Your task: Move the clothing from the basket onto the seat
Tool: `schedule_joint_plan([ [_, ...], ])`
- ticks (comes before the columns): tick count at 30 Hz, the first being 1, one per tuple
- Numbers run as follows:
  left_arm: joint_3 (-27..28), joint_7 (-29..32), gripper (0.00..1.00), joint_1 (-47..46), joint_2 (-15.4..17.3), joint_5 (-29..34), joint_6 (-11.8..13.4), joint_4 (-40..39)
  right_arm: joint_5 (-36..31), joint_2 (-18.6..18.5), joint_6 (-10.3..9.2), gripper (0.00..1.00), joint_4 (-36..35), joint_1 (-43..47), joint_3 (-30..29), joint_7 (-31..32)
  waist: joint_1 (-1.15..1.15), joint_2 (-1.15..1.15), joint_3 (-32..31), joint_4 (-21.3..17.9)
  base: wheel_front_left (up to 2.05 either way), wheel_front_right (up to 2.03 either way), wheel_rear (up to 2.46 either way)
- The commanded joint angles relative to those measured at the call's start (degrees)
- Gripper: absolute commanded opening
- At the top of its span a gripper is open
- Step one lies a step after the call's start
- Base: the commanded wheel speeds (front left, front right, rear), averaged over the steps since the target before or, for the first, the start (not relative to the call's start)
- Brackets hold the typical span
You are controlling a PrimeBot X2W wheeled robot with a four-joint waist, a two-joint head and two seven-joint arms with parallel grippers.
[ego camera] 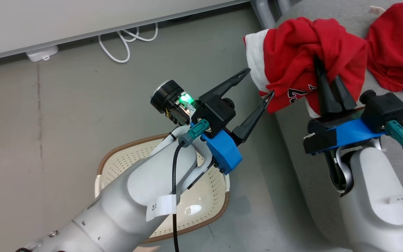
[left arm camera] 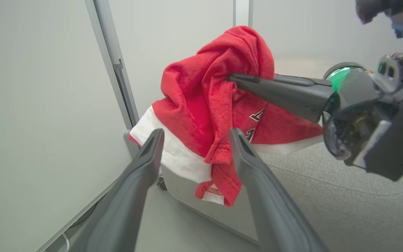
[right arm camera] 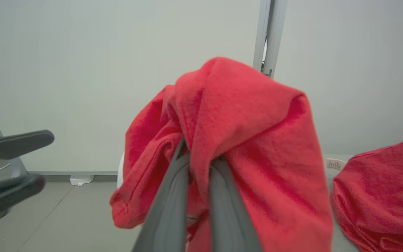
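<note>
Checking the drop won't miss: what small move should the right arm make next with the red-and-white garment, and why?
Probably carry the right gripper a little further in over the large grey fabric seat cushion before opening. It is shut on the soft red garment with white panels, whose lower folds overhang the cushion's edge; the left gripper is open, holding nothing.

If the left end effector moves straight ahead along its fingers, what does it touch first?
Most likely the red-and-white garment that the right end effector grips; it hangs just ahead of the left end effector, though depth is unclear.
</note>
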Motion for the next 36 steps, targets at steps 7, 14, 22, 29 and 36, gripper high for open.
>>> schedule_joint_plan([
  [7,-1.0,0.3,1.0,-0.9,0.8,0.6,0.0,-0.1,-0.8,0.0,0.01,0.0,-3.0,2.6,-4.3,0.0,0.0,0.0,1.2,-4.7,0.0,0.0,0.0],
  [14,-2.4,1.0,1.0,-0.6,0.8,0.9,-0.4,-0.3,-0.4,-0.1,0.01,0.0,-5.2,4.4,-7.8,0.0,0.0,0.0,1.9,-8.2,0.0,0.0,0.0],
  [22,-4.2,1.2,1.0,0.1,0.5,1.2,-0.5,-0.7,-0.6,0.0,0.01,0.0,-7.1,6.9,-11.3,0.0,0.0,0.0,2.8,-10.7,0.0,0.0,0.0],
  [29,-5.2,1.3,1.0,0.4,0.3,1.3,-0.5,-0.9,-1.7,-0.1,0.01,0.0,-8.4,8.9,-13.4,0.0,0.0,0.0,3.3,-11.2,0.0,0.0,0.0],
  [36,-5.5,1.1,1.0,0.0,0.5,1.2,-0.3,-1.1,-1.4,-0.1,0.01,0.0,-9.2,9.6,-13.7,0.0,0.0,0.0,3.5,-11.4,0.0,0.0,0.0],
])
